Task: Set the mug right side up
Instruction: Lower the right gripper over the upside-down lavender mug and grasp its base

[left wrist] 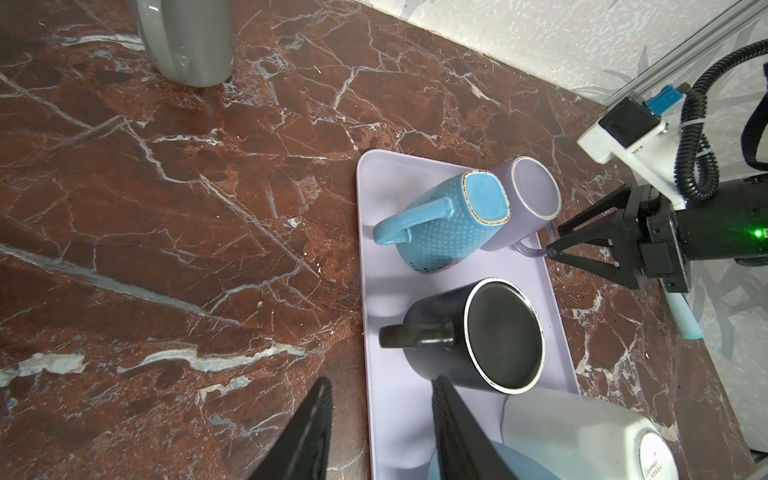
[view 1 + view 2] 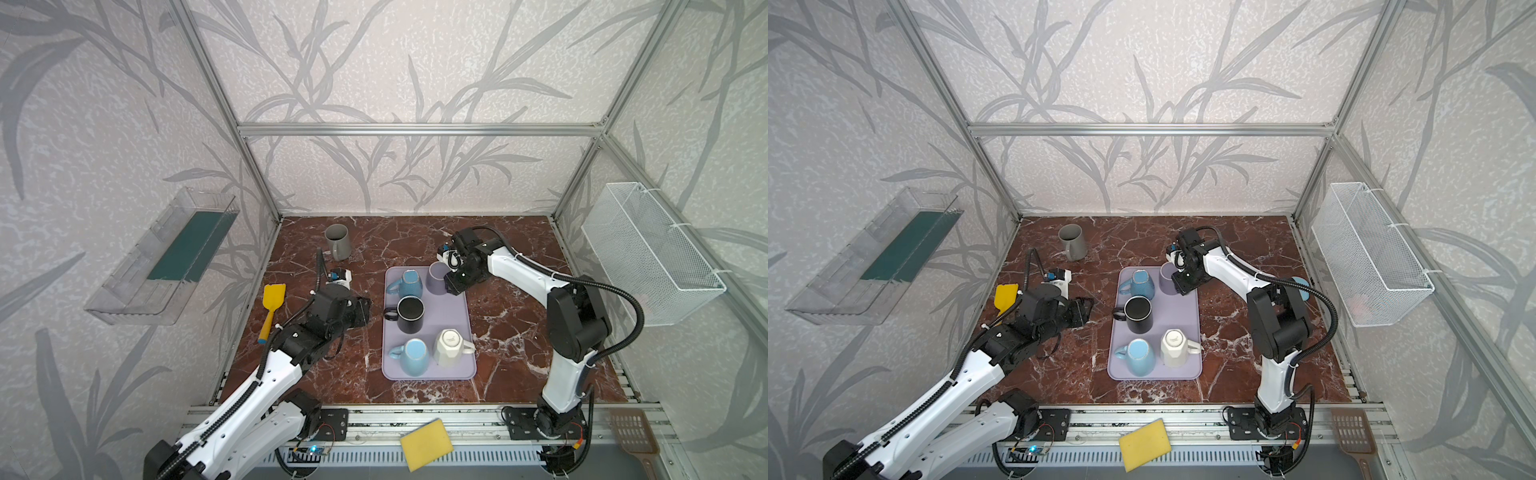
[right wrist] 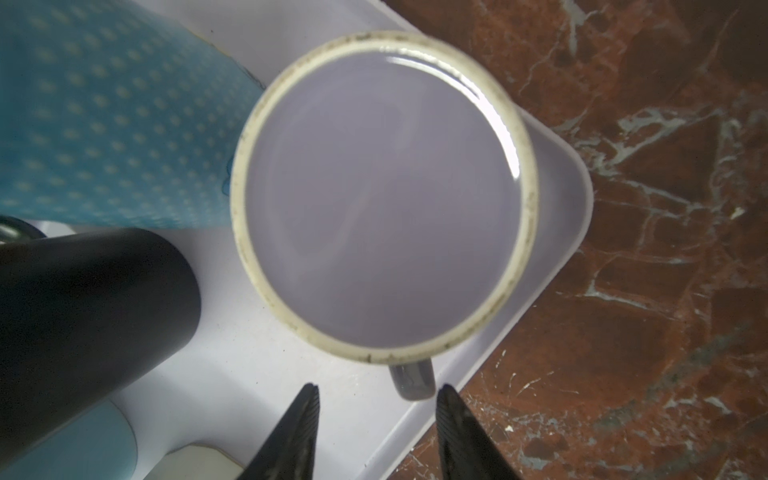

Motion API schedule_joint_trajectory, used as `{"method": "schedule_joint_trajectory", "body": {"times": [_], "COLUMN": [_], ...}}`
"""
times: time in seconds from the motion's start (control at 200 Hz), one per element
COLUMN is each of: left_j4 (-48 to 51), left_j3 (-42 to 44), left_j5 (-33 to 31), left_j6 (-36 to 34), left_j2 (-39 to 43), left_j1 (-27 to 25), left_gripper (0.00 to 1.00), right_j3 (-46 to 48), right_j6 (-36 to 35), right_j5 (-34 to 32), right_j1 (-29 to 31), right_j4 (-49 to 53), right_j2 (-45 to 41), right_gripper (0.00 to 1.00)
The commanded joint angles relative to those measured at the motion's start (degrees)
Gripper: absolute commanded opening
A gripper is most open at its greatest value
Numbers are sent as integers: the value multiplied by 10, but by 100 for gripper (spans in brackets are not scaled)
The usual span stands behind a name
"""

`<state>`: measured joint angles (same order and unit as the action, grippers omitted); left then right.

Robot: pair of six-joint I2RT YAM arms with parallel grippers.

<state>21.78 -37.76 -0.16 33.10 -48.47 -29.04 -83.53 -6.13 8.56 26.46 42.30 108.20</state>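
A lavender mug [image 2: 437, 276] [image 2: 1168, 277] [image 1: 536, 187] [image 3: 382, 199] stands upside down in the far right corner of the lavender tray [image 2: 449, 316] [image 3: 249, 374], its handle toward the tray's right edge. My right gripper [image 2: 451, 286] [image 2: 1181, 286] [image 1: 554, 240] [image 3: 378, 388] hovers open just beside that handle, which lies slightly ahead of its tips; nothing is held. My left gripper [image 2: 365, 309] [image 2: 1086, 309] [image 1: 381, 382] is part open over the table left of the tray, near the upright black mug [image 2: 410, 313] [image 1: 498, 332], holding nothing.
Also upside down on the tray are a dotted blue mug [image 2: 409, 282], a light blue mug [image 2: 415, 357] and a white mug [image 2: 451, 347]. A grey mug [image 2: 337, 241] stands upright at the back left. A yellow spatula [image 2: 272, 307] lies left; a sponge [image 2: 426, 444] sits on the front rail.
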Motion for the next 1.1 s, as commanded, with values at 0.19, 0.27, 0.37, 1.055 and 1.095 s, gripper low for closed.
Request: {"method": "schedule_joint_trajectory", "body": {"times": [0.19,0.27,0.37,1.055,1.095], "left_j4": [-3,-3,0,6,8], "left_j3": [-3,-4,-6,-7,-8], "left_j5": [2,2,2,1,2], "left_j6": [9,9,9,9,8], "left_j2": [-8,-8,-9,-17,-17], "left_j1": [-3,-3,-4,-4,-4], "left_gripper": [42,42,42,42,42], "right_j3": [-30,-35,-42,-66,-66], "right_j6": [-18,-21,-25,-37,-36], "right_j5": [2,-1,-2,-9,-8], "right_j1": [-6,-6,-7,-7,-7], "right_j4": [22,26,29,45,44], "right_j2": [23,28,35,63,64], "right_gripper": [42,42,41,36,36]}}
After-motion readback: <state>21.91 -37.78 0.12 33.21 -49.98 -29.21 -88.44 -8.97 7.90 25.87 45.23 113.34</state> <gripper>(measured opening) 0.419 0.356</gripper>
